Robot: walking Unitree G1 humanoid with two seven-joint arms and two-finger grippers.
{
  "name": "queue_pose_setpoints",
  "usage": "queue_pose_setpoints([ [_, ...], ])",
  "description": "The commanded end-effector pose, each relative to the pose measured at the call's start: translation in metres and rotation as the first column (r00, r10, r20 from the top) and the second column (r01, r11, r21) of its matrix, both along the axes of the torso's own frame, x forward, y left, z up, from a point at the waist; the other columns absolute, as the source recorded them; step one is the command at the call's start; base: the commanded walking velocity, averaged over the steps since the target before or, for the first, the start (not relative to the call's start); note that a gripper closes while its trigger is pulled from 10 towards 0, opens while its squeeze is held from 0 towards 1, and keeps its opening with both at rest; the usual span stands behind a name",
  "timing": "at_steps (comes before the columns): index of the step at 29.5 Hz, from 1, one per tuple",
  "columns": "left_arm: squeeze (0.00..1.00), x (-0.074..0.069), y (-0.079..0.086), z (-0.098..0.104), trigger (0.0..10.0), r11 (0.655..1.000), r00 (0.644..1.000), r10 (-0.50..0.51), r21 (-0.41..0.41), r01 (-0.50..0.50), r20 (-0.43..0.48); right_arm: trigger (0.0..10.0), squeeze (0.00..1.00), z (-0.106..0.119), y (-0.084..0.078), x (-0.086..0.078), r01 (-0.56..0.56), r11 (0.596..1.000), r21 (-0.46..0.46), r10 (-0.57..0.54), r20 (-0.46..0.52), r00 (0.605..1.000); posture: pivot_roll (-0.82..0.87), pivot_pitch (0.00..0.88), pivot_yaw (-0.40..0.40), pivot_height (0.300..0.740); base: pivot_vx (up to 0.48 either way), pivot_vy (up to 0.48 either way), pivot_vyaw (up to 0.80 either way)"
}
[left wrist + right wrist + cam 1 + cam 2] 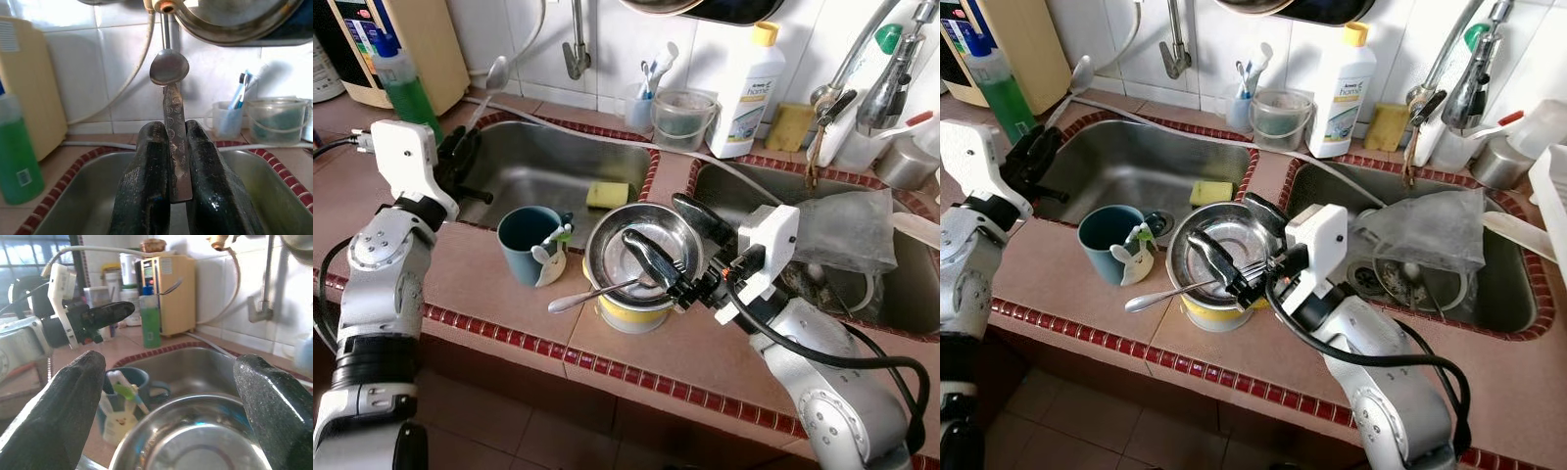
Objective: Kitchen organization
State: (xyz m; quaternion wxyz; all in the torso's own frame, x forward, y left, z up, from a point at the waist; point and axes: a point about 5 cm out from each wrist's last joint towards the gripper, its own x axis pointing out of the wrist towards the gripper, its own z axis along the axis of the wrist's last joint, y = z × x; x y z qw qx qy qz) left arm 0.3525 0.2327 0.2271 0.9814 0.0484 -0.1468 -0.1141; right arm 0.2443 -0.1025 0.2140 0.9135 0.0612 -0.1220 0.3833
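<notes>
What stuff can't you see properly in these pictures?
- Yellow container, head views: the steel bowl on top hides its inside.
- Right sink drain, head views: a plastic bag covers part.
- Spoon handle end, left wrist view: hidden between left gripper fingers.

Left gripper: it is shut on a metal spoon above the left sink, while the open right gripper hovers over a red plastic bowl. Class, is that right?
Not quite. The right gripper is open over a round stainless steel bowl, not a red plastic one, as the left eye view shows. The left gripper is indeed shut on the metal spoon.
</notes>
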Motion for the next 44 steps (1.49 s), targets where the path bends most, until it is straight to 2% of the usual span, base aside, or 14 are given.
queue_pose_setpoints([
  [1, 0.00, 0.004, -0.003, 0.004, 10.0, 0.999, 1.000, -0.014, 0.038, 0.014, 0.010, 10.0, 0.00, 0.006, -0.007, -0.003, 0.033, 0.999, -0.009, -0.033, 0.020, 0.999, -0.12, 0.150, 0.014, 0.740, 0.000, 0.000, 0.00],
  [5, 0.00, 0.011, -0.013, 0.001, 10.0, 0.997, 0.999, -0.053, 0.060, 0.053, -0.006, 10.0, 0.00, 0.012, -0.021, -0.010, 0.114, 0.993, -0.023, -0.113, 0.020, 0.993, -0.16, 0.160, 0.031, 0.740, 0.000, 0.000, 0.00],
  [9, 0.00, 0.014, -0.018, 0.002, 10.0, 0.994, 0.997, -0.080, 0.069, 0.080, -0.004, 10.0, 0.00, 0.014, -0.025, -0.016, 0.143, 0.989, -0.029, -0.142, 0.020, 0.990, -0.18, 0.168, 0.043, 0.740, 0.000, 0.000, 0.00],
  [21, 0.00, 0.024, -0.018, 0.011, 10.0, 0.984, 0.993, -0.119, 0.133, 0.118, 0.002, 10.0, 0.00, 0.014, -0.020, -0.040, 0.121, 0.992, -0.024, -0.122, -0.042, 0.992, -0.20, 0.204, 0.048, 0.740, 0.000, 0.000, 0.00],
  [34, 0.00, 0.026, -0.014, 0.012, 10.0, 0.976, 0.991, -0.131, 0.176, 0.128, 0.003, 10.0, 0.00, 0.017, -0.020, -0.052, 0.127, 0.992, -0.004, -0.127, -0.084, 0.988, -0.21, 0.223, 0.039, 0.740, 0.000, 0.000, 0.00],
  [44, 0.00, 0.028, -0.013, 0.013, 10.0, 0.974, 0.991, -0.130, 0.191, 0.126, 0.009, 10.0, 0.00, 0.015, -0.024, -0.057, 0.118, 0.992, -0.041, -0.121, -0.096, 0.988, -0.21, 0.227, 0.036, 0.740, 0.000, 0.000, 0.00],
])
